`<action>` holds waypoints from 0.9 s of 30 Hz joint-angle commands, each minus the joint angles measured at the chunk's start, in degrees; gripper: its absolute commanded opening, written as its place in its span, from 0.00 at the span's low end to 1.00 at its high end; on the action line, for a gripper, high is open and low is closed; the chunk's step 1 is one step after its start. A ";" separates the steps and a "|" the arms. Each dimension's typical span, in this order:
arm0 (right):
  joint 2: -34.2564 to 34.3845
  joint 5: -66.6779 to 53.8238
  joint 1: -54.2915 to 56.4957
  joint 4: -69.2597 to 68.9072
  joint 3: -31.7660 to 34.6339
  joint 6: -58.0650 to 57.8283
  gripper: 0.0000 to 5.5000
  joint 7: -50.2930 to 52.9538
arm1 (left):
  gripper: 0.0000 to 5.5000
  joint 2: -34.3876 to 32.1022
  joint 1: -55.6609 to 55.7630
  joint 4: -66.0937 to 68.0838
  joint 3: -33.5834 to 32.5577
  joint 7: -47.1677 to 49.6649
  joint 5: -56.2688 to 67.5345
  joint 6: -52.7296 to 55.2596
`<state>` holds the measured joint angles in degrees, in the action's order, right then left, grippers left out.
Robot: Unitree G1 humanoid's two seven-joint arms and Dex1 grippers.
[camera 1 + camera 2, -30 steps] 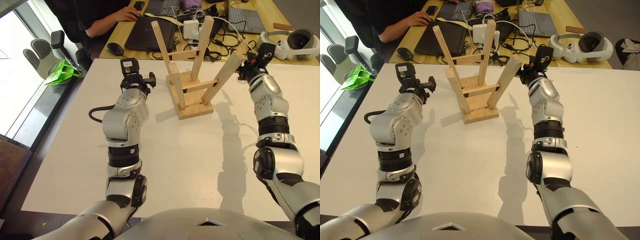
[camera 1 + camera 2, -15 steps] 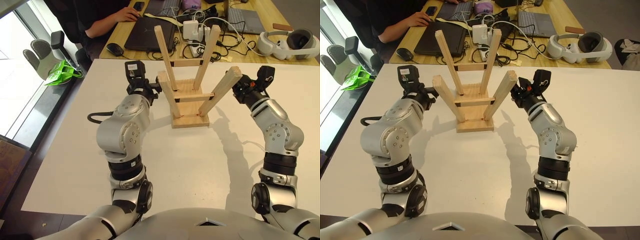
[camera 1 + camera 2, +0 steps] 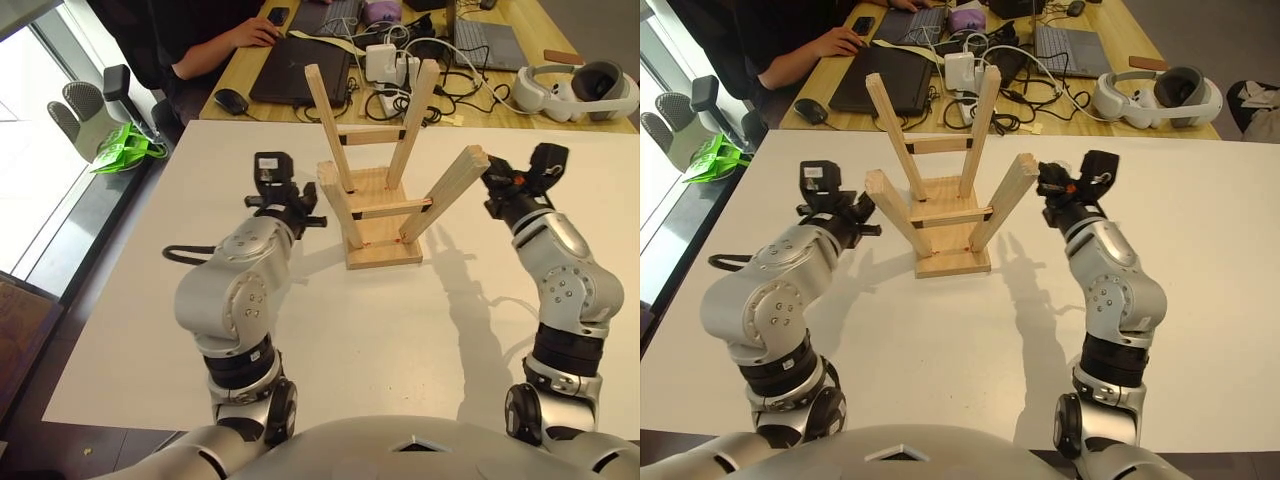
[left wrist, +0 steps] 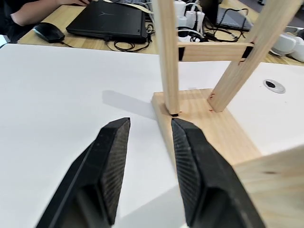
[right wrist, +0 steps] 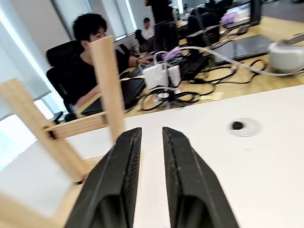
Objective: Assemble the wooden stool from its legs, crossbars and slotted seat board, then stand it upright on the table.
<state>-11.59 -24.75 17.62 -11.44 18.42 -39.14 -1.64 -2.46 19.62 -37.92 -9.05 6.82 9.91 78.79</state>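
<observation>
The stool [image 3: 383,200] looks assembled but rests upside down mid-tabletop [image 3: 400,340], seat board [image 3: 385,252] flat, legs up. Beside it are the left gripper [image 4: 145,142], fingers moderately apart, and the right gripper [image 5: 151,137], fingers narrow and empty. Next, probably: grasp the legs and flip it upright.

Stool [image 3: 382,240]: pale unfinished wood, matt, grain visible throughout. Bench [image 3: 400,330]: white, smooth, matt. Left gripper [image 4: 149,126] and right gripper [image 5: 151,130]: jaws of black matt plastic; inner pads [image 4: 115,161] finely ribbed.
</observation>
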 commanded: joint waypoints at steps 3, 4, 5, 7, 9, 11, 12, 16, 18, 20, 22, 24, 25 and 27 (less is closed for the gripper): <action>-6.00 9.08 5.95 21.06 6.25 6.92 0.15 10.15 | 0.30 -6.70 -0.77 11.13 -9.73 3.71 -7.04 -9.55; -5.87 10.01 7.36 24.01 5.54 8.04 0.15 10.40 | 0.30 -6.74 0.38 13.79 -8.21 4.18 -7.99 -11.26; -5.63 10.99 8.61 26.34 4.55 9.15 0.15 10.56 | 0.30 -6.37 1.59 15.87 -6.69 4.58 -8.67 -12.45; -4.19 13.13 10.78 28.64 0.86 11.42 0.15 9.60 | 0.30 -3.54 4.30 17.58 -1.80 5.20 -9.43 -13.68; -1.69 14.69 11.53 27.54 -3.15 12.57 0.15 8.79 | 0.30 0.38 6.77 19.42 4.30 5.91 -10.24 -14.67; 2.80 12.53 11.22 21.44 -7.26 9.94 0.15 6.73 | 0.30 6.05 8.95 20.41 9.99 6.60 -10.14 -14.04; 5.25 10.30 10.57 16.19 -10.57 8.06 0.15 4.09 | 0.30 9.66 9.90 19.89 12.88 6.74 -9.56 -13.19; 12.25 -3.44 8.05 -6.21 -19.02 -4.25 0.15 -2.44 | 0.30 20.03 8.87 12.95 22.92 6.92 -8.21 -6.92; 11.17 -2.32 7.73 -6.83 -17.46 -5.66 0.15 -0.78 | 0.30 18.22 6.71 11.53 21.67 6.52 -9.51 -5.75; 9.13 -0.40 6.91 -5.99 -15.51 -6.06 0.15 -0.14 | 0.30 14.17 5.72 10.51 18.23 5.43 -10.76 -5.25; 7.64 1.03 5.81 -5.45 -14.70 -6.05 0.15 -0.13 | 0.30 10.87 5.88 9.95 15.88 4.75 -11.76 -5.36; 6.74 2.06 4.92 -5.32 -14.74 -6.02 0.15 -0.12 | 0.30 9.66 6.32 9.88 14.39 4.37 -12.46 -5.81; 6.06 3.01 4.11 -4.92 -15.00 -5.79 0.15 -0.15 | 0.30 9.07 6.92 9.88 13.35 4.24 -12.85 -6.29; 4.90 4.64 2.66 -3.96 -15.45 -5.28 0.15 -0.51 | 0.30 7.78 8.14 9.99 12.42 3.97 -13.66 -7.26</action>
<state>-5.78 -21.03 21.80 -16.29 4.47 -44.47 -1.02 6.25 24.80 -27.05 3.50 11.87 -3.86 72.99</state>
